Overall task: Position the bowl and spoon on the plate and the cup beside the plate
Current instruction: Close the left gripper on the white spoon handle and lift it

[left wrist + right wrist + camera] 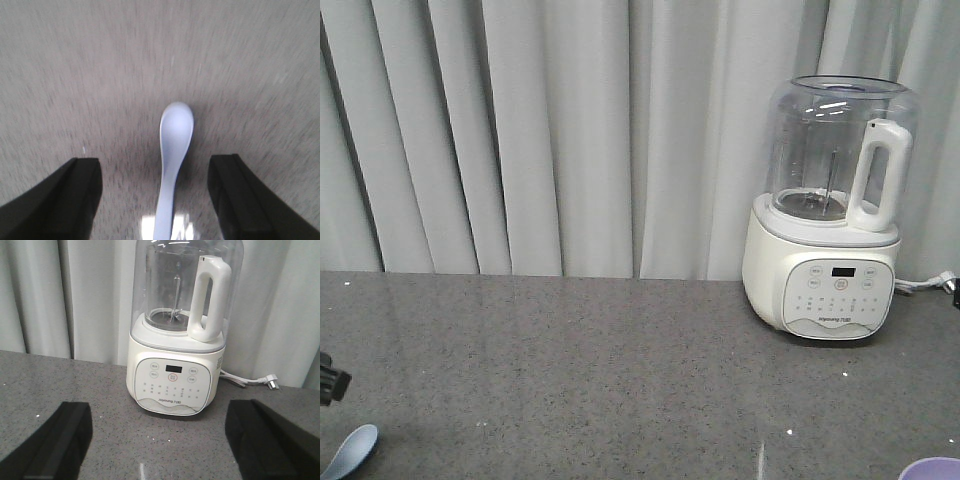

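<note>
Two fingers of the left gripper stand wide apart, straddling the short pale blue-white soup spoon, which lies flat on the grey speckled counter. It is best to descend centred over the narrow handle, then close gently. The right gripper hangs wide and empty.

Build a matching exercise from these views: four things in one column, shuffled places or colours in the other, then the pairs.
1 spoon
2 bowl
3 blender
4 plug

A lavender, cut off at the front view's bottom right corner
B in front of the curtain
C within the open left gripper
D on the counter, ending a white cord

Pairs: 1-C, 2-A, 3-B, 4-D
</note>
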{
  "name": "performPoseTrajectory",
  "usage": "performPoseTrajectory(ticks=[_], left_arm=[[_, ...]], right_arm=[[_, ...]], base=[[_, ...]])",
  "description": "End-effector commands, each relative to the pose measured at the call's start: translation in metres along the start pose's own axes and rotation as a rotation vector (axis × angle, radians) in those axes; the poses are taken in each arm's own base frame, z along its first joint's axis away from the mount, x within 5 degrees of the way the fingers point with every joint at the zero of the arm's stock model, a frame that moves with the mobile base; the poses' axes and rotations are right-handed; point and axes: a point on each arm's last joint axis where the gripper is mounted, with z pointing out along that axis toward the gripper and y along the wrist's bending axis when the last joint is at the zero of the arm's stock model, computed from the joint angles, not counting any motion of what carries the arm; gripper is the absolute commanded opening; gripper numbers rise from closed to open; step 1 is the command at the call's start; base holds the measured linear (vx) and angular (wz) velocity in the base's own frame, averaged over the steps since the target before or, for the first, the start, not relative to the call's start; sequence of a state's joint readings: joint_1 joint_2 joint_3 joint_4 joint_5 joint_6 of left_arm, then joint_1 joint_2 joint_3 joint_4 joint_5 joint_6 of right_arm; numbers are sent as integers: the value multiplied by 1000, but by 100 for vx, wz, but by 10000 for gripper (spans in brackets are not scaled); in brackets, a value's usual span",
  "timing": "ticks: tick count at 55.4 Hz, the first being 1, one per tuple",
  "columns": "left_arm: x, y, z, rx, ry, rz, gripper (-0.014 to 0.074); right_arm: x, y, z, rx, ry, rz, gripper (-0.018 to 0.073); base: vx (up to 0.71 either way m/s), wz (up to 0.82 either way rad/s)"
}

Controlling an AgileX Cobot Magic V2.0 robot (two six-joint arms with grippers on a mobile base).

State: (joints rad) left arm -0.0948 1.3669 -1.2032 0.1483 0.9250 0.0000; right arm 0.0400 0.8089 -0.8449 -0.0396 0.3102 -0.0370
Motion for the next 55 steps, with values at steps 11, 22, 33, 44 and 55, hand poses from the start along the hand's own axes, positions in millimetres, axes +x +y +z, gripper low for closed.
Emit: performPoseTrajectory(ticks=[11, 22, 33, 44, 55], left_arm=[[2, -1, 46, -7, 130, 15, 557], [10, -5, 69, 3, 164, 30, 557], [12, -8, 89, 10, 210, 43, 557], [13, -12, 112, 25, 238, 55, 557], [19, -21, 134, 100, 299, 31, 550]], right_arm=[[-19, 3, -5, -15, -120, -61, 571], [-19, 11, -6, -53, -119, -129, 571], [-19, 12, -6, -58, -120, -137, 571], [-19, 12, -6, -58, -120, -137, 571], [-19, 12, -6, -58, -120, -137, 571]], base=[[0, 0], [0, 0], [0, 0], [0, 0], [0, 0]])
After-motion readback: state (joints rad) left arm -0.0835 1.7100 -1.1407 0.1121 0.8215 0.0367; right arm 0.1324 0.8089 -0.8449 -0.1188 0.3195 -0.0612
